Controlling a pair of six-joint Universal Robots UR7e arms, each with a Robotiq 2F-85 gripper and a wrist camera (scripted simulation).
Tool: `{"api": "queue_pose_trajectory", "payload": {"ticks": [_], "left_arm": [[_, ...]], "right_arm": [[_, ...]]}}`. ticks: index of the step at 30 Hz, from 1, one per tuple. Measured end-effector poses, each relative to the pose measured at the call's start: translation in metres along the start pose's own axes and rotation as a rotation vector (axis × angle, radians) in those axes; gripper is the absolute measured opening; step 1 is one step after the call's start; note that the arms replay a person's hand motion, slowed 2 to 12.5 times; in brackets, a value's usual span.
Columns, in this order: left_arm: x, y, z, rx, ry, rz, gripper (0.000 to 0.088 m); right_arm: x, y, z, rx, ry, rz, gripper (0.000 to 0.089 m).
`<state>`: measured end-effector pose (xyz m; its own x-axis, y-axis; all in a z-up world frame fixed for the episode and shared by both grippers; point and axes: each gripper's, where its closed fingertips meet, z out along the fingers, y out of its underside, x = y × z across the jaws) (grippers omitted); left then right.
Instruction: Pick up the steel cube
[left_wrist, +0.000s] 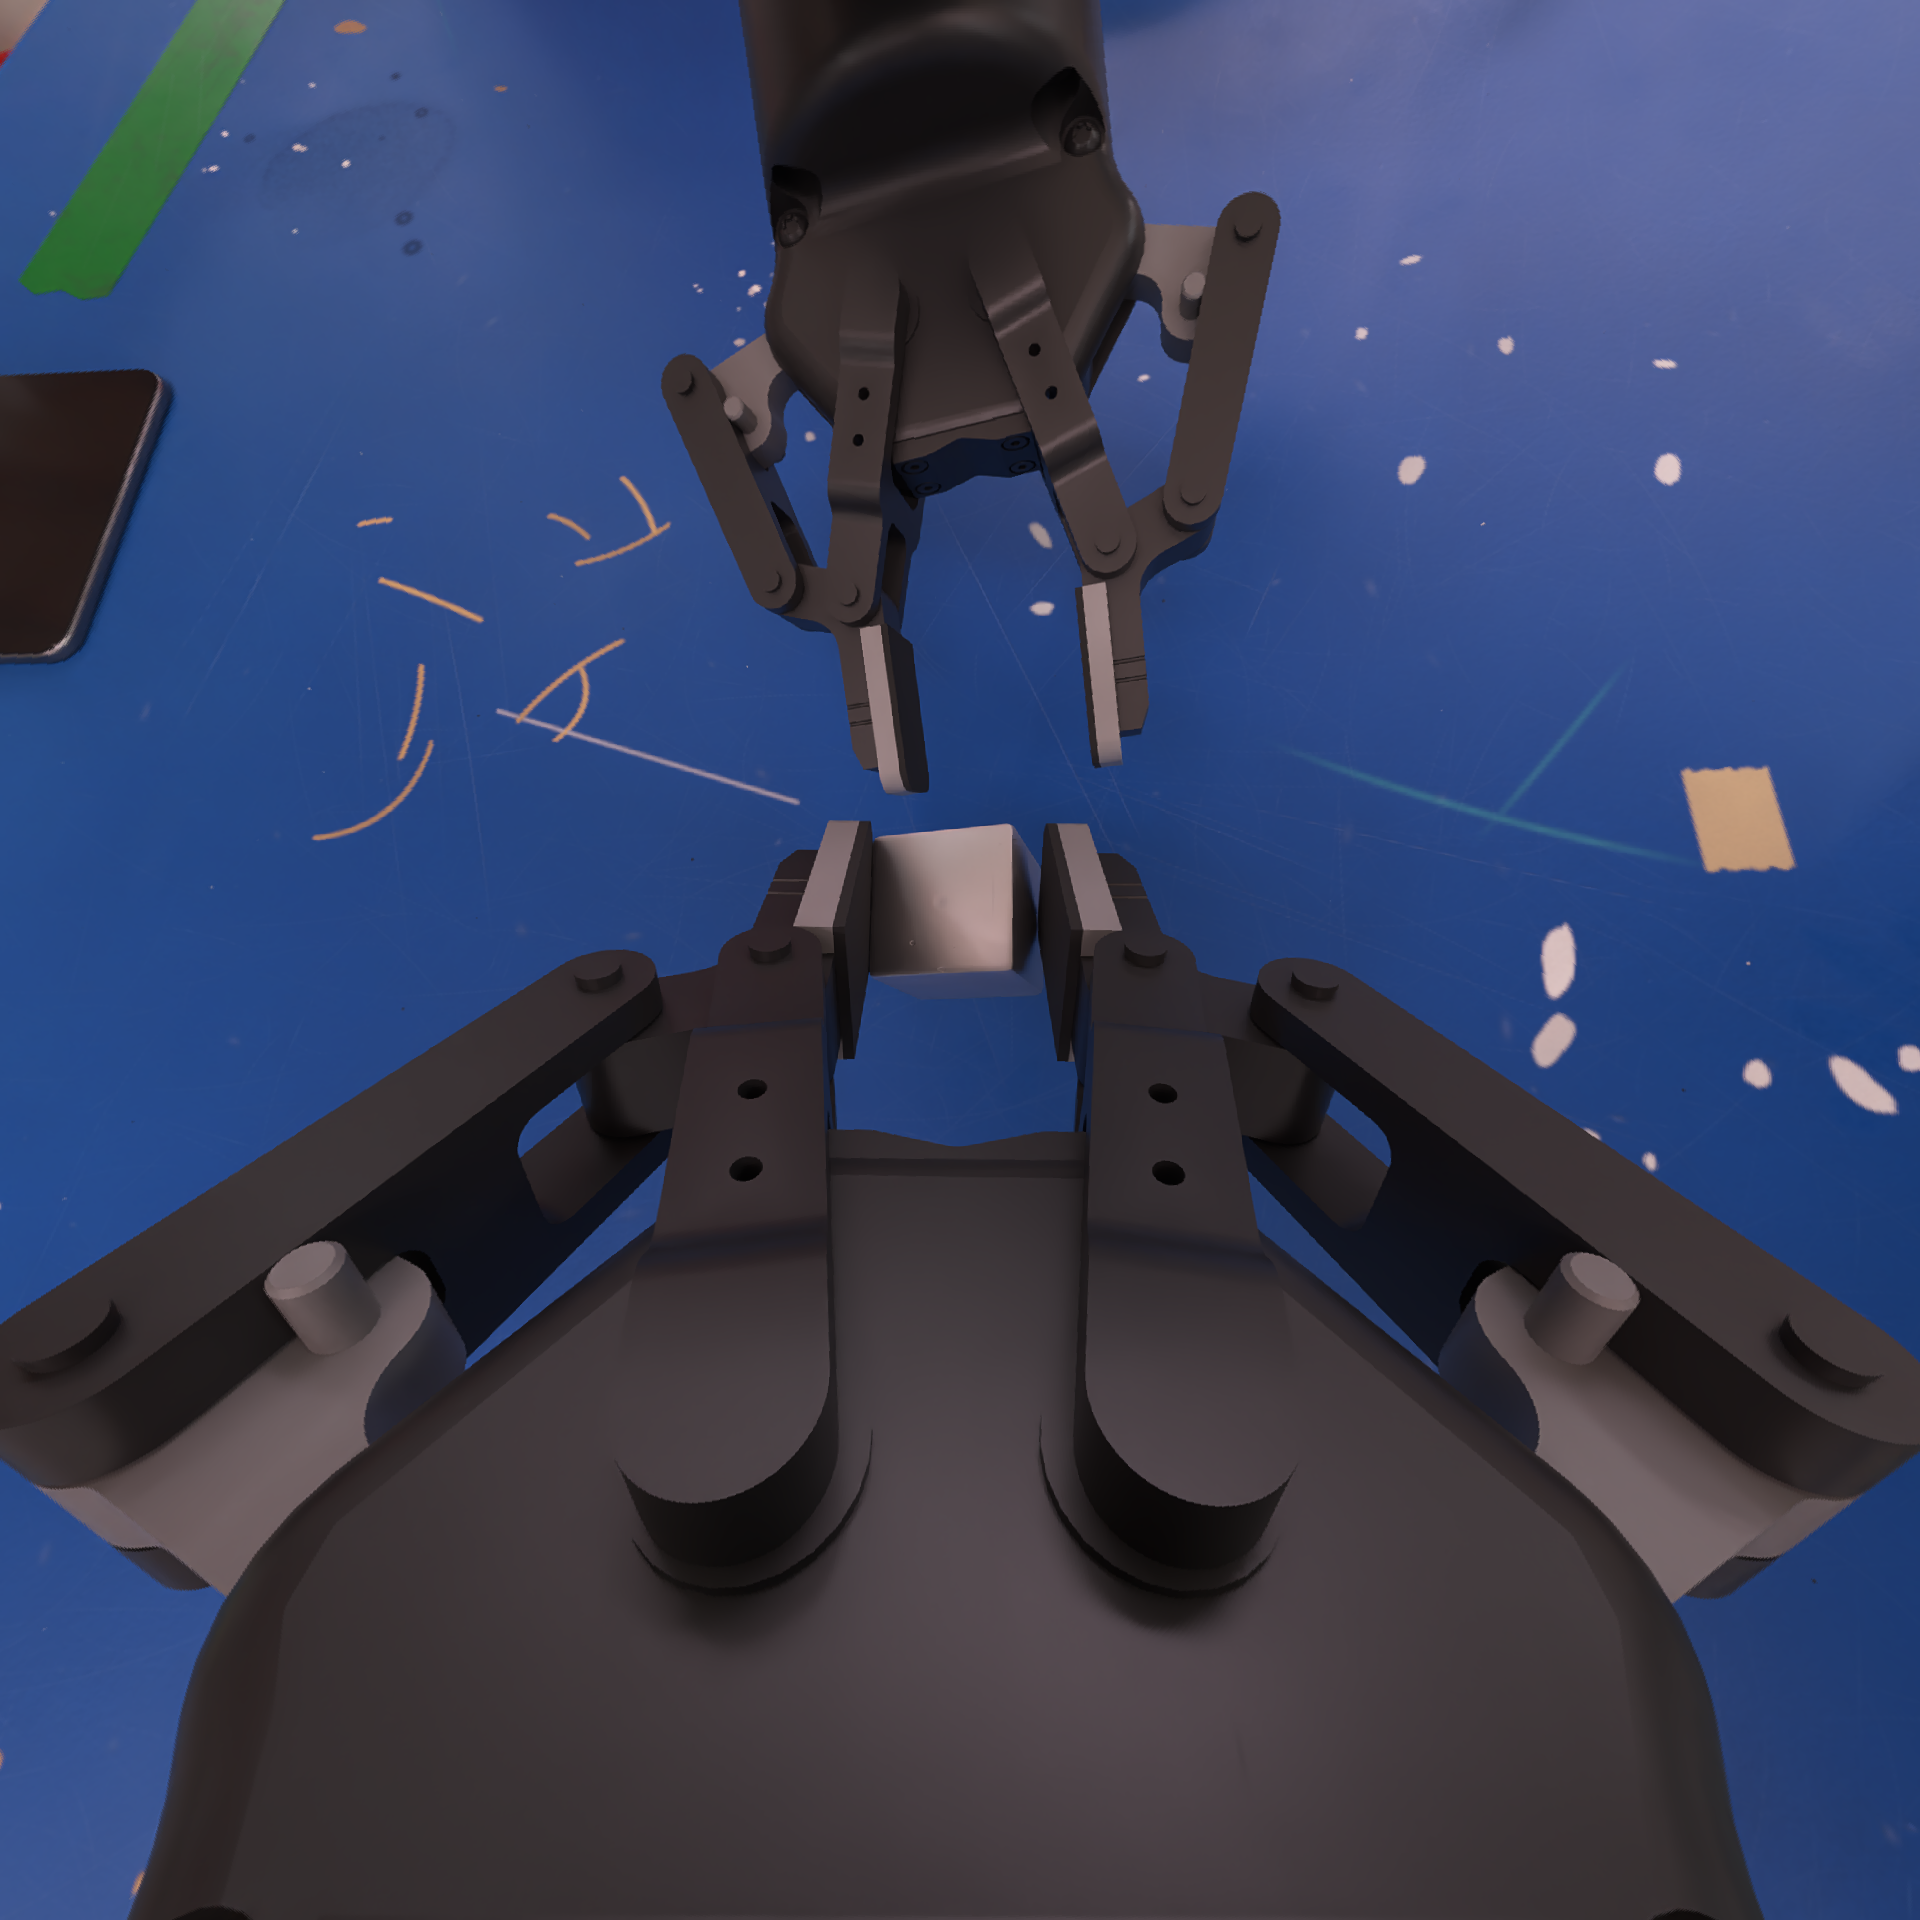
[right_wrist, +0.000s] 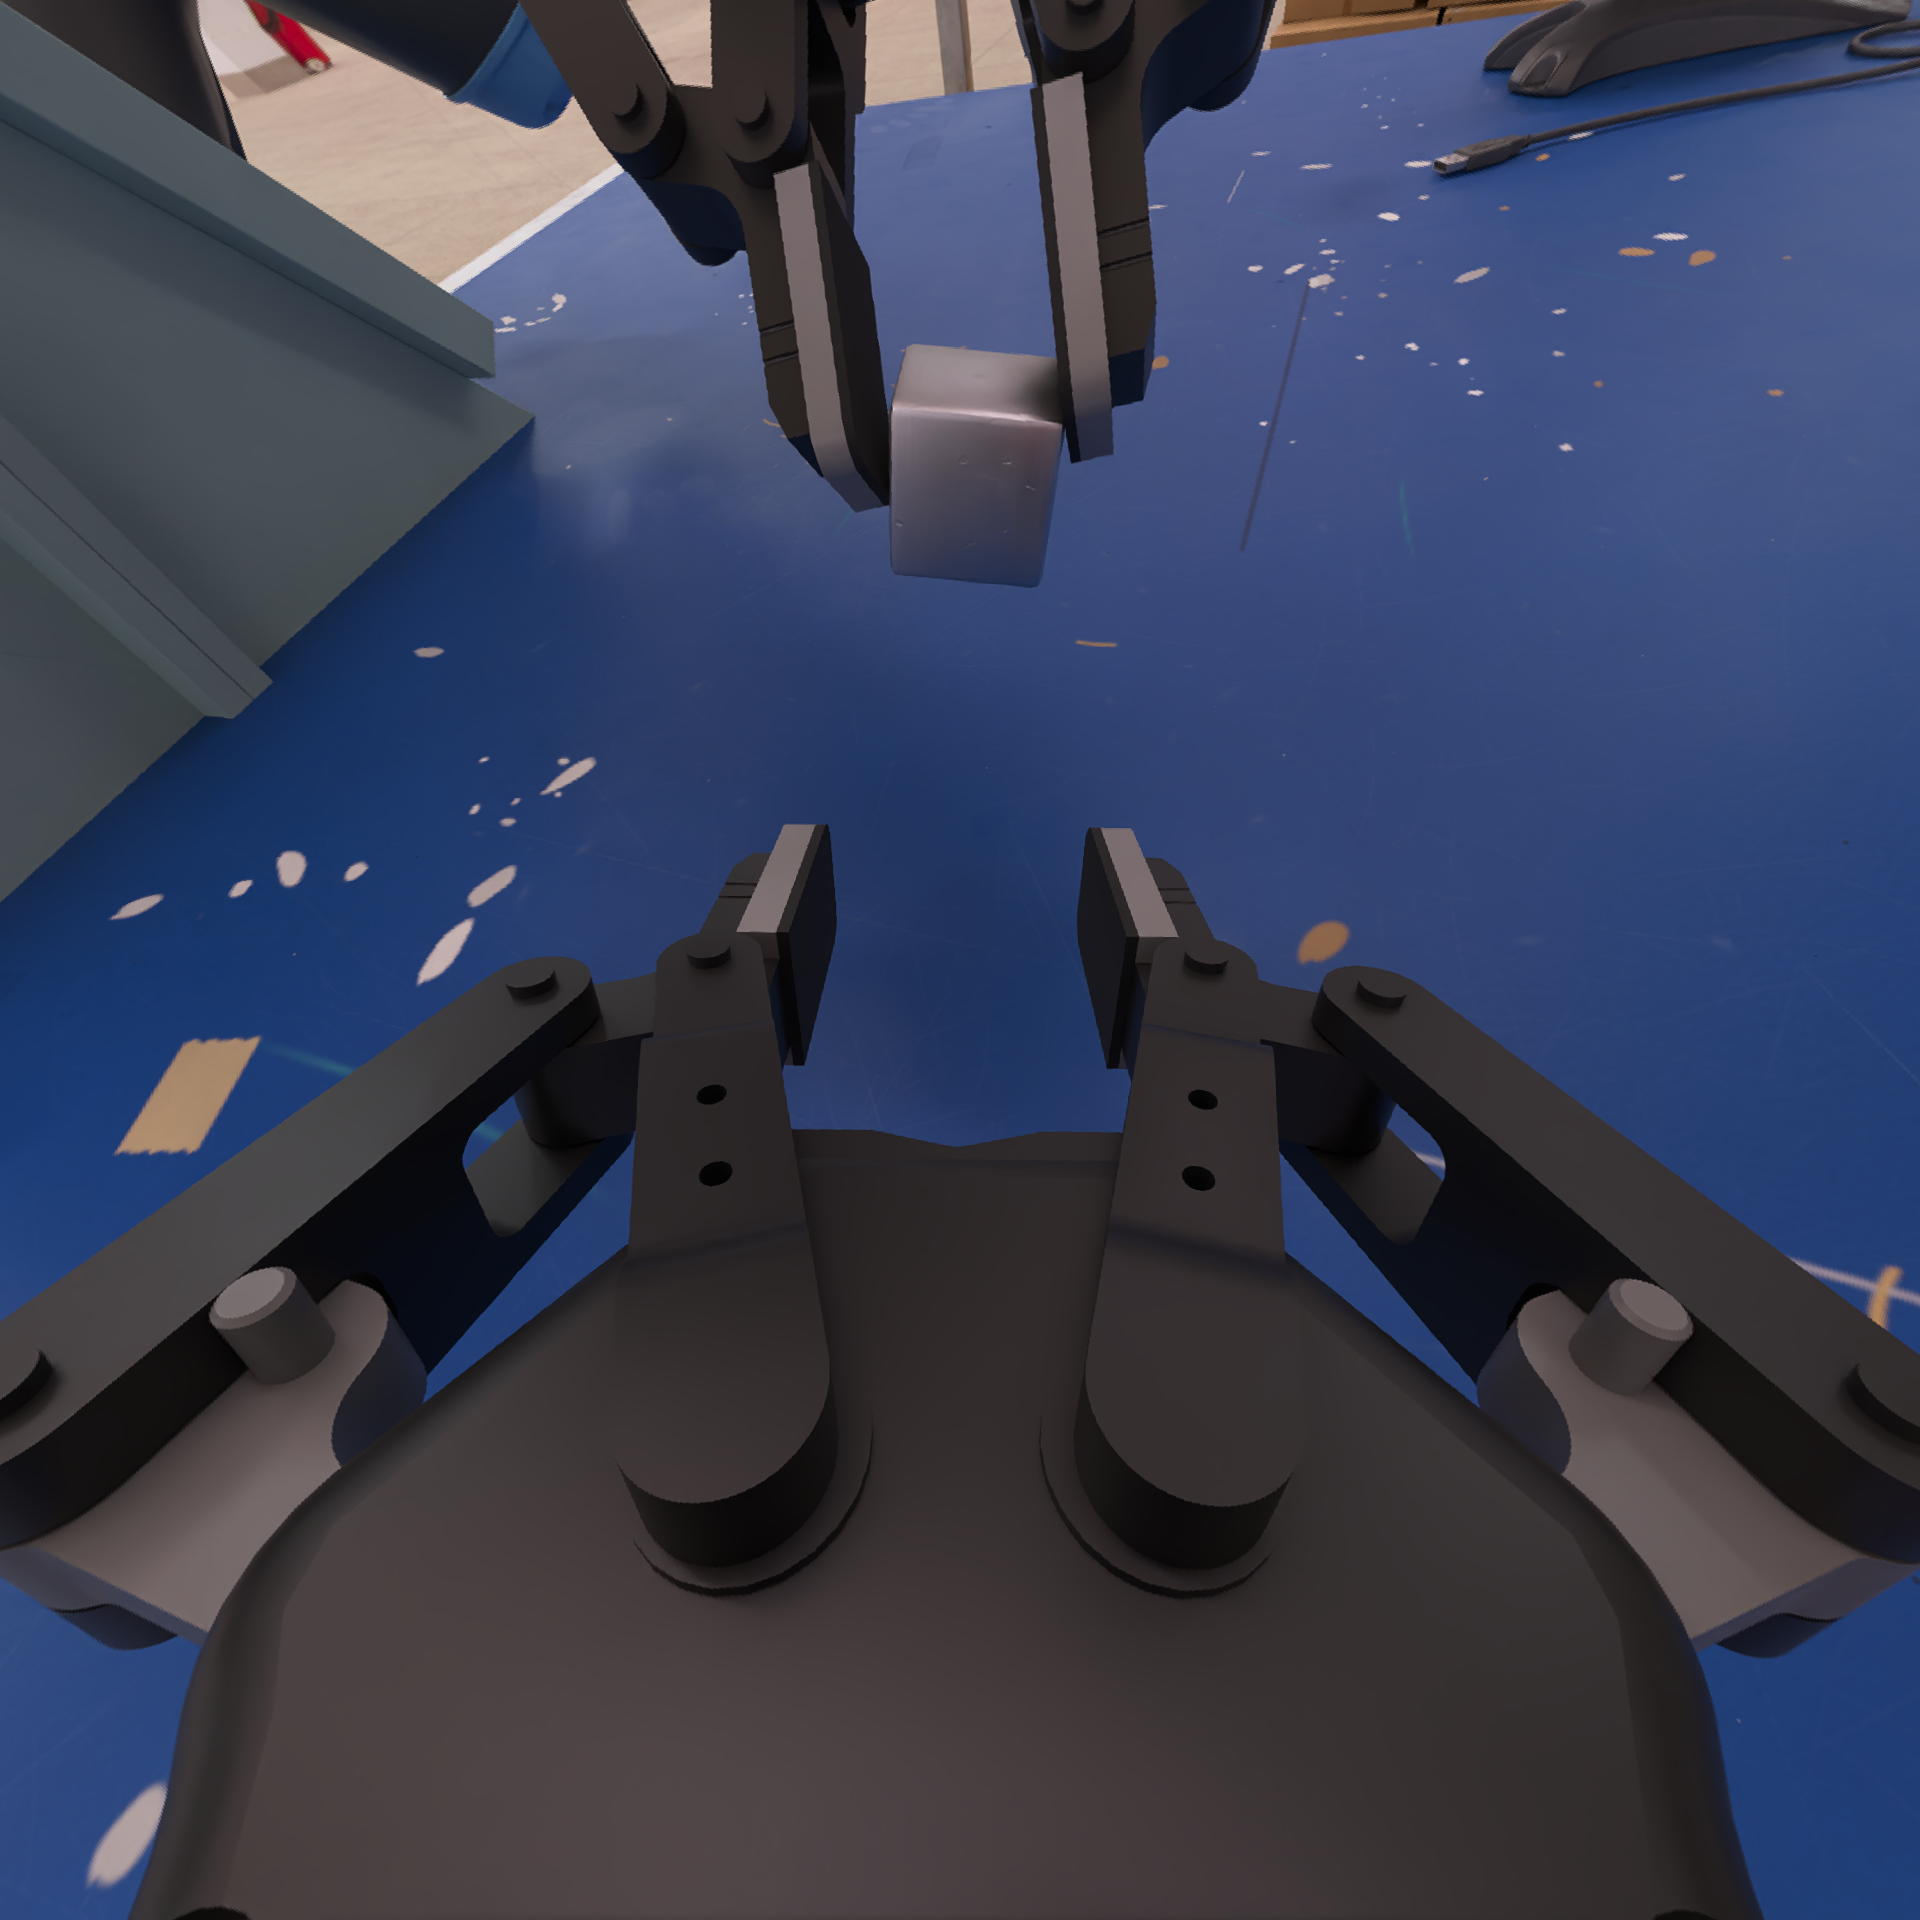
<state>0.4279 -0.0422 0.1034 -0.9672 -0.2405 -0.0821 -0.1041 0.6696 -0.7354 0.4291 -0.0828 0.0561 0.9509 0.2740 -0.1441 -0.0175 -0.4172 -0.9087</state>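
Steel cube (left_wrist: 951, 902) sat clamped between both pads of my left pincer (left_wrist: 953, 914), at 12 o'clock from the wrist camera; the jaws were narrowed to the cube's width, pads flat on opposite faces. In the right wrist view the same cube (right_wrist: 971, 478) hung clear of the blue counter (right_wrist: 1455, 727), with only its lower part below the fingertips of the left pincer (right_wrist: 971, 457).

My right pincer (right_wrist: 956, 935) was part open and held nothing, blue counter visible through the gap. From the left wrist view it (left_wrist: 1003, 717) pointed down at 12 o'clock, just beyond the cube, tips apart from it.

Noted on the counter: a dark flat slab (left_wrist: 73, 509) at 9 o'clock, green tape (left_wrist: 145, 145) at 11 o'clock, a tan tape patch (left_wrist: 1737, 819) at 3 o'clock. Right wrist view: a grey-green box (right_wrist: 187, 416) at 10 o'clock, a cable with a plug (right_wrist: 1475, 158) at 1 o'clock.
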Motion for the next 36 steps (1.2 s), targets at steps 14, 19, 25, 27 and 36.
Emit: {"api": "queue_pose_trajectory", "payload": {"ticks": [14, 19, 25, 27, 36], "left_arm": [[0.0001, -0.0005, -0.0004, -0.002, 0.008, 0.002, 0.029], [0.0004, -0.0007, -0.0004, -0.009, 0.01, 0.005, 0.029], [0.0014, -0.0011, 0.0004, -0.02, 0.014, 0.01, 0.029], [0.0014, -0.0013, 0.0007, -0.023, 0.013, 0.011, 0.029], [0.0015, -0.0014, 0.0013, -0.035, 0.007, 0.015, 0.029]], "right_arm": [[0.0005, 0.0, 0.0, 0.0, 0.002, 0.004, 0.0429], [0.0006, 0.0, 0.0, 0.0, 0.002, 0.005, 0.0429], [0.0007, 0.0002, 0.0001, -0.001, 0.002, 0.006, 0.043], [0.0007, 0.0002, 0.0001, -0.001, 0.002, 0.006, 0.043], [0.0007, 0.0004, 0.0003, -0.003, 0.003, 0.007, 0.0431]]}}
